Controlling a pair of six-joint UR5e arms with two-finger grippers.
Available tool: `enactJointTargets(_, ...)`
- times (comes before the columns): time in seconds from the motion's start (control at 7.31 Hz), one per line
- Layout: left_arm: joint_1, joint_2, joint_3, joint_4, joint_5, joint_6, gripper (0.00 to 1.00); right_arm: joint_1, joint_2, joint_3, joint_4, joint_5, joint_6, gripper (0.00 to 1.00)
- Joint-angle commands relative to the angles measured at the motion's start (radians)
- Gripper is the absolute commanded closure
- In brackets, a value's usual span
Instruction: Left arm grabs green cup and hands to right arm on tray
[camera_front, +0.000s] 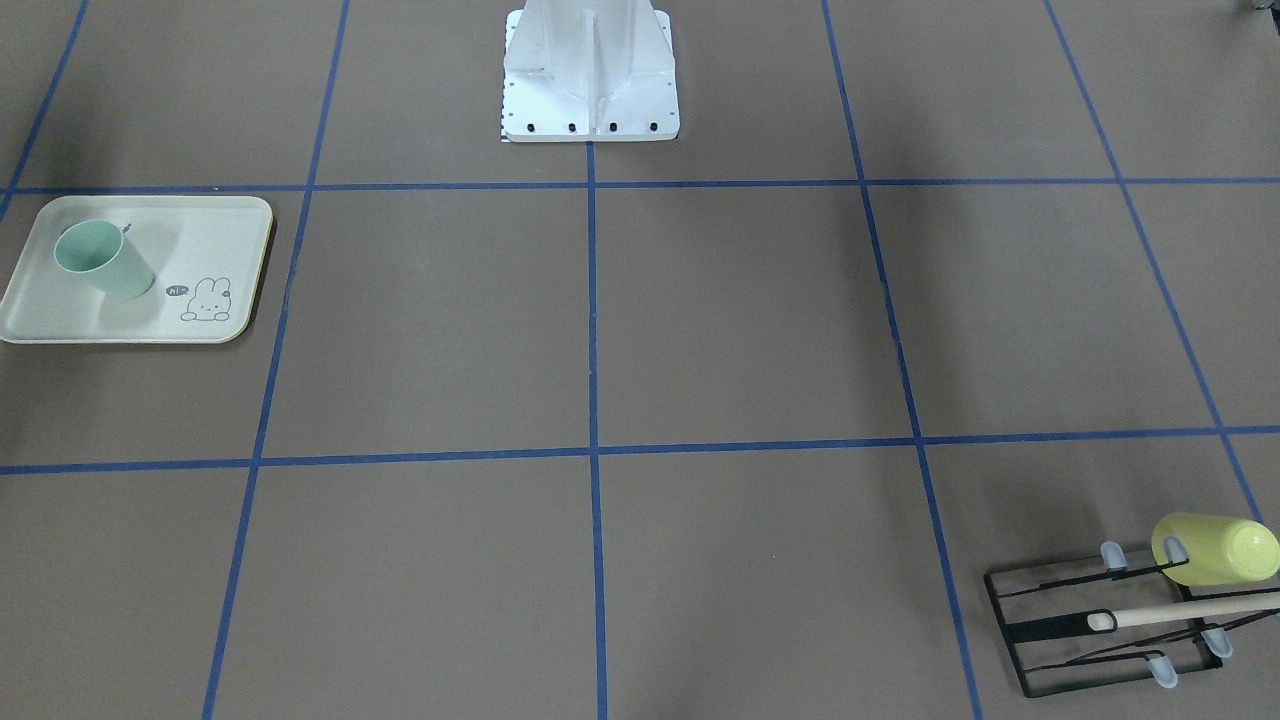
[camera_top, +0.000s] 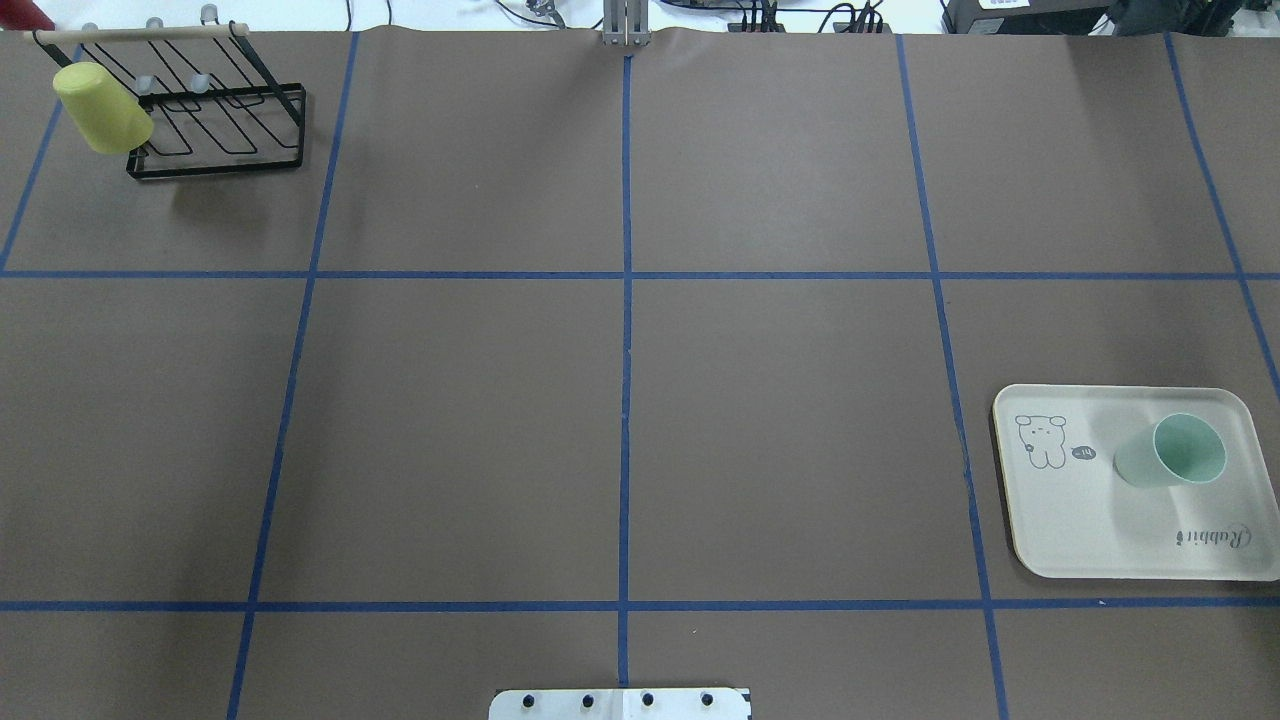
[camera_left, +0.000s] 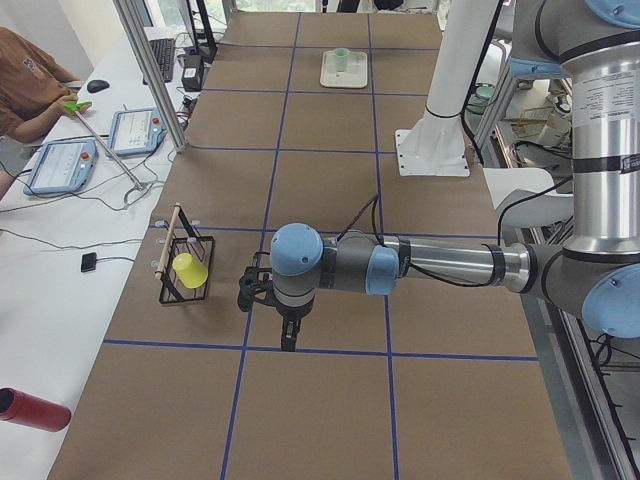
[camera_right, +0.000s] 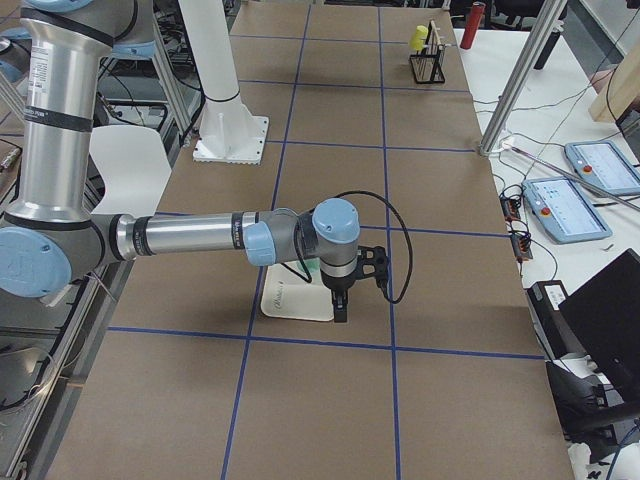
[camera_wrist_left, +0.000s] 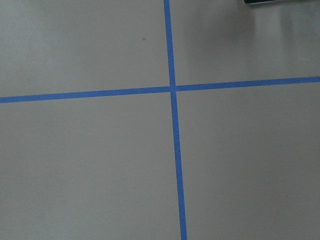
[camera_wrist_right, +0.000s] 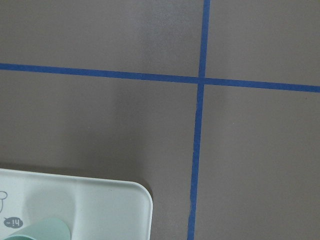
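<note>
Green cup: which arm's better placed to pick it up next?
Right. The green cup stands on the tray, right gripper hanging beside it; left gripper is across the table near the rack.

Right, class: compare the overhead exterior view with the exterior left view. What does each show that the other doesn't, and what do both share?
Only overhead: the Rabbit script and rabbit drawing, clearly legible. Only exterior left: the left arm with the left gripper pointing down, and an operator at the side desk. Both: the green cup upright on the tray, and the yellow cup on the black wire rack.
</note>
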Motion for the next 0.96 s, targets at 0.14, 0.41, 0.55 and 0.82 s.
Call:
enactJointTargets(0.14,0.0,0.0,0.002,0.001,0.0,0.0,0.0,0.0,0.005,0.002,-0.001,-0.003,-0.004,0.0)
enactJointTargets(0.41,0.0,0.0,0.0,0.001,0.0,0.0,0.0,0.0,0.01,0.001,-0.001,-0.004,-0.006,0.0)
enactJointTargets(0.55,0.0,0.0,0.0,0.001,0.0,0.0,0.0,0.0,0.01,0.001,-0.001,-0.004,-0.006,0.0)
enactJointTargets(0.82,0.0,0.0,0.0,0.001,0.0,0.0,0.0,0.0,0.008,0.004,-0.001,-0.03,-0.006,0.0)
